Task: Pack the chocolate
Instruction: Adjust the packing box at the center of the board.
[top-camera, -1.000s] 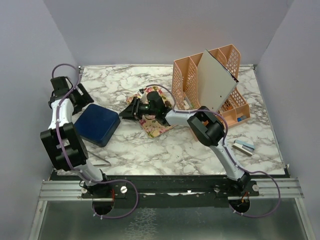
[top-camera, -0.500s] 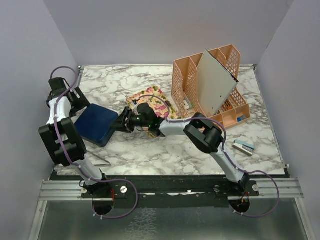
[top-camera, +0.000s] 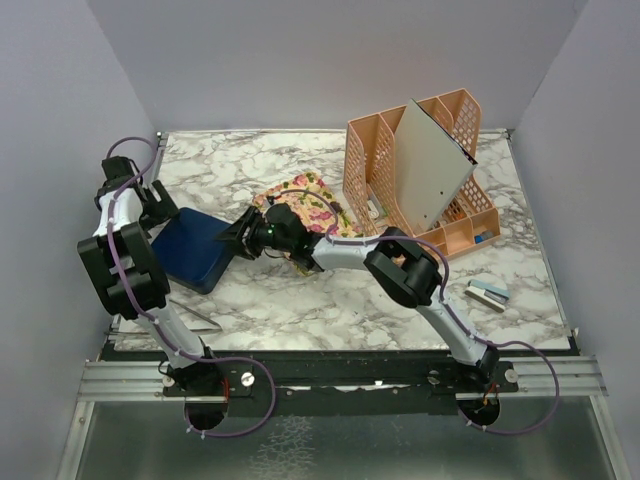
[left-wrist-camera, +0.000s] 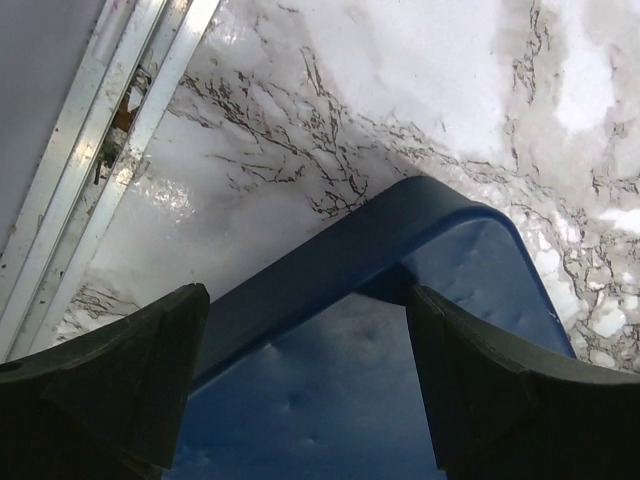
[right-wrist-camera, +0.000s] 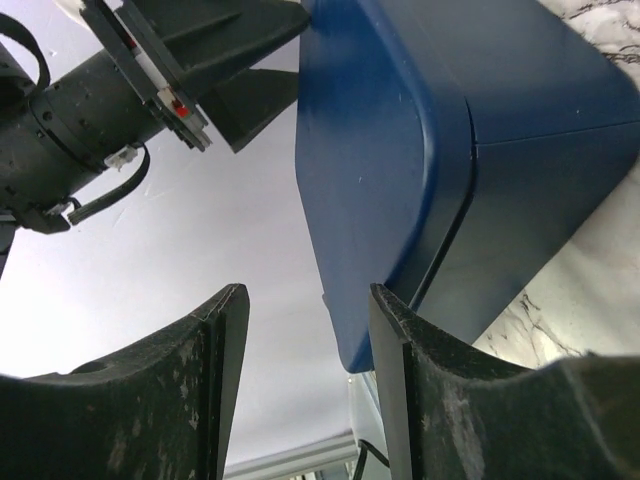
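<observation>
My left end effector (left-wrist-camera: 305, 292) has its fingers spread wide over a corner of the closed blue box (top-camera: 192, 252) on the counter (top-camera: 330, 300). The right end effector (right-wrist-camera: 308, 292), also parted, sits just beside the box's other side and grips nothing. I cannot see the chocolate in any view.

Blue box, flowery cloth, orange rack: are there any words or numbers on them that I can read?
No text can be read in any view.
The blue box: plain, no print shows.
The flowery cloth: only a flower pattern.
The orange rack and the grey board: no lettering visible.
The small packet at the far right: too small to read.
</observation>
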